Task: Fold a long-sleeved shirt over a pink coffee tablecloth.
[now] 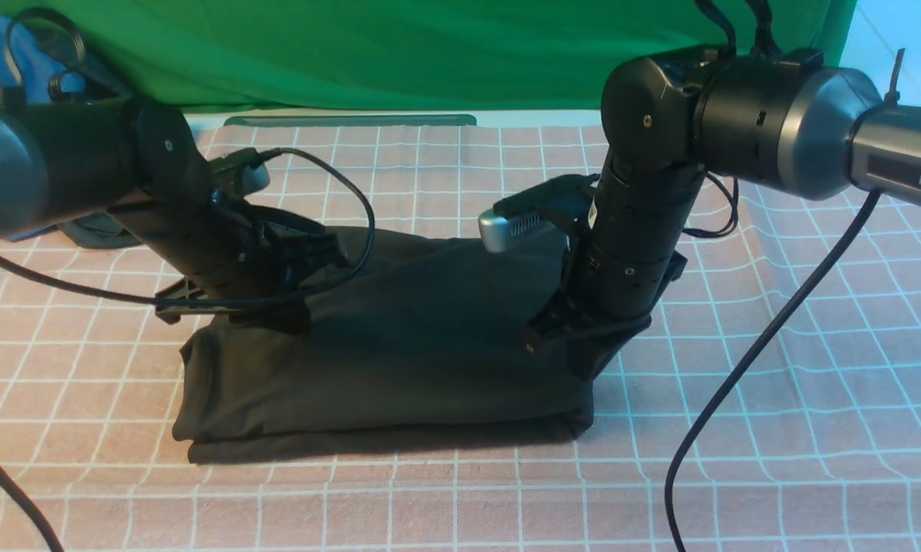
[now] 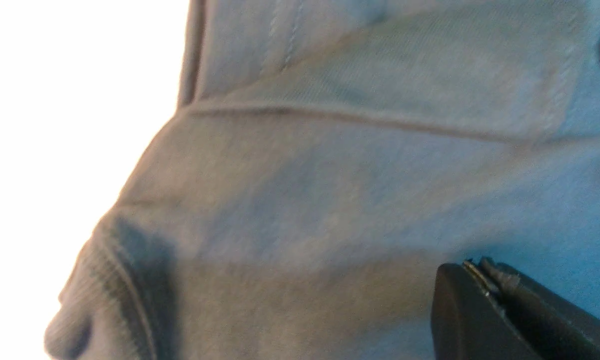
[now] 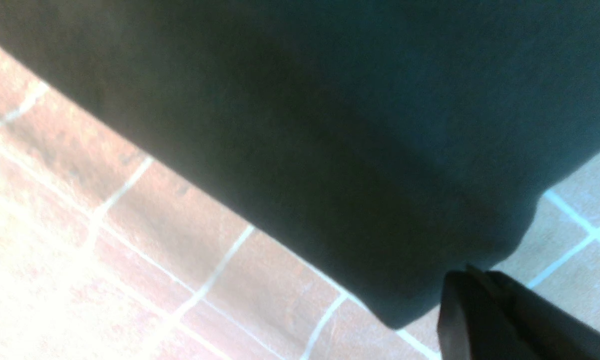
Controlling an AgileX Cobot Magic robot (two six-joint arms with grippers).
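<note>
Fingers (image 3: 479, 315) of the right gripper (image 1: 554, 336) are pressed together on a corner of the black long-sleeved shirt (image 1: 399, 345), which lies on the pink coffee tablecloth (image 1: 774, 383). The left gripper (image 1: 280, 310) has its fingers (image 2: 479, 310) closed too, seemingly empty above the shirt's left part, though that close view is blurred. The shirt lies folded mid-tablecloth, its top layer flat beneath both grippers.

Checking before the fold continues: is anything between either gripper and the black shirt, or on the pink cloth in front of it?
Nothing visible does. The left gripper is over the left part and the right gripper near the right edge of the black long-sleeved shirt; the pink white-grid tablecloth in front of it is bare. The left arm's black cable loops above.
</note>
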